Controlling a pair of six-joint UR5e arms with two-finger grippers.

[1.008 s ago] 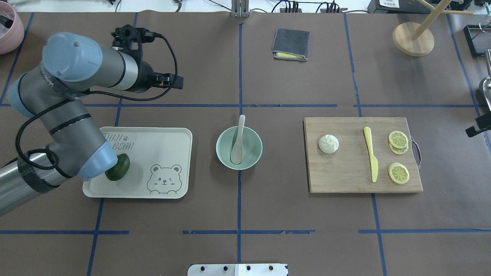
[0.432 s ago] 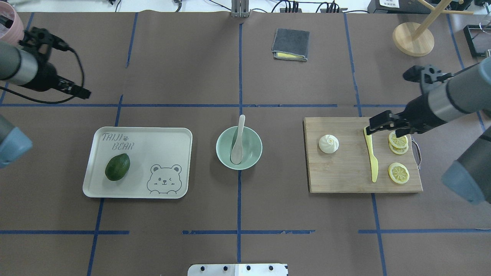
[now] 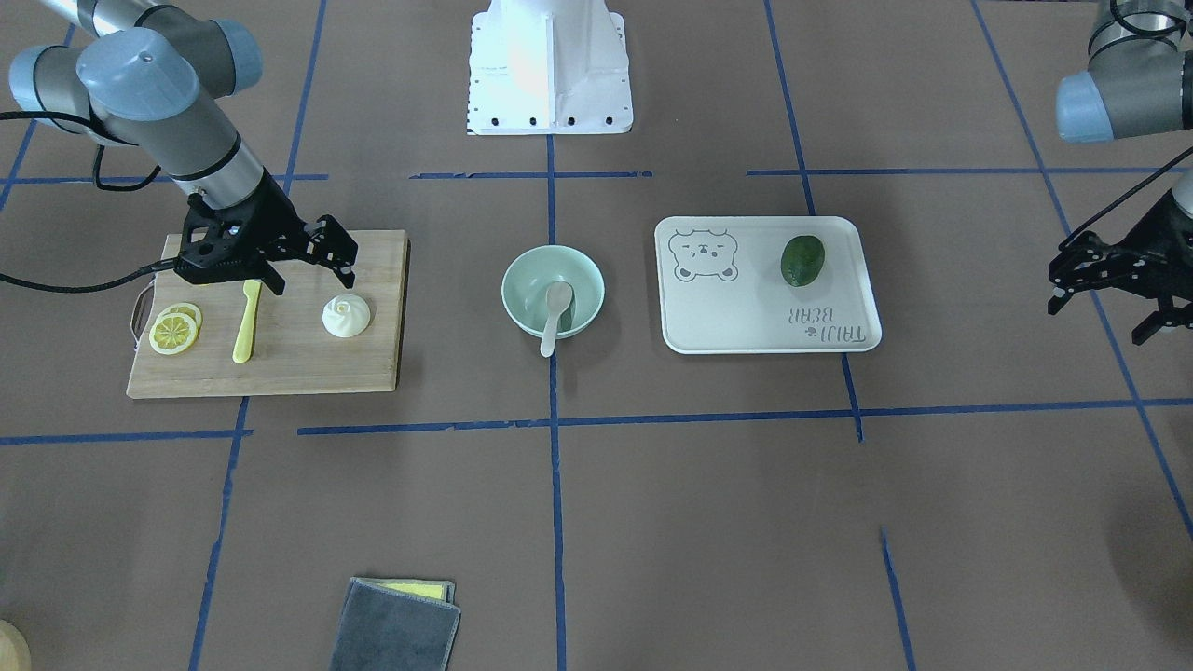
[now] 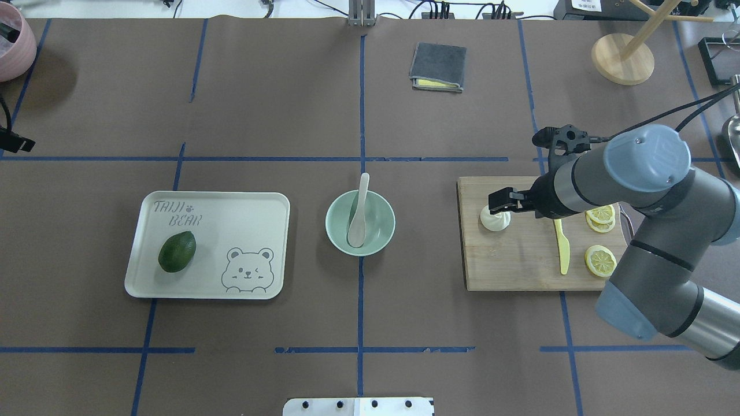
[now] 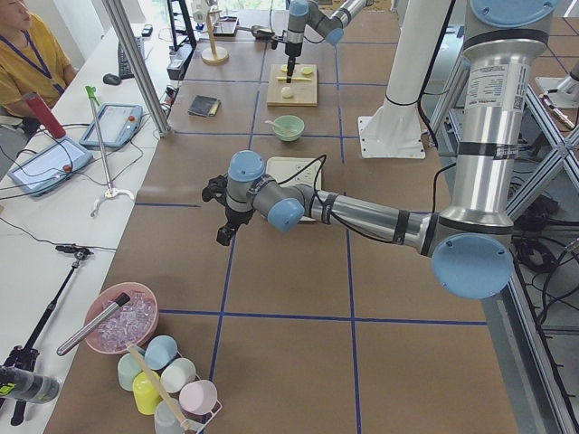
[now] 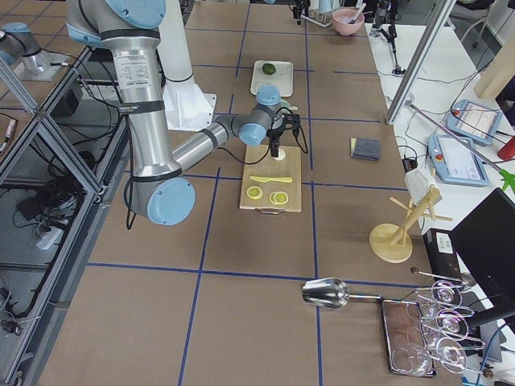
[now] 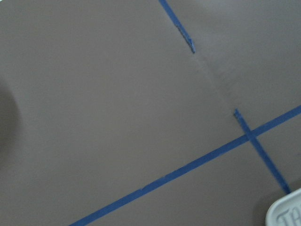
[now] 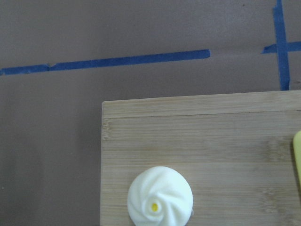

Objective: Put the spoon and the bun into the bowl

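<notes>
The off-white spoon (image 4: 359,211) lies in the mint-green bowl (image 4: 381,231) at the table's middle, its handle over the far rim; both also show in the front view, spoon (image 3: 555,312) and bowl (image 3: 578,280). The white pleated bun (image 4: 495,222) sits on the wooden cutting board (image 4: 514,266), and also shows in the front view (image 3: 347,316) and the right wrist view (image 8: 160,197). My right gripper (image 4: 502,203) (image 3: 308,270) hovers open and empty just above the bun's near side. My left gripper (image 3: 1104,312) is open and empty, far off at the table's left end.
A yellow plastic knife (image 4: 561,248) and lemon slices (image 4: 600,260) lie on the board beside the bun. A cream bear tray (image 4: 248,214) with an avocado (image 4: 177,251) sits left of the bowl. A grey cloth (image 4: 438,67) and a wooden stand (image 4: 622,58) are at the far side.
My right arm has come in from the right across the board to the bun. My left arm has drawn back to the left, off the tray and almost out of the overhead view.
</notes>
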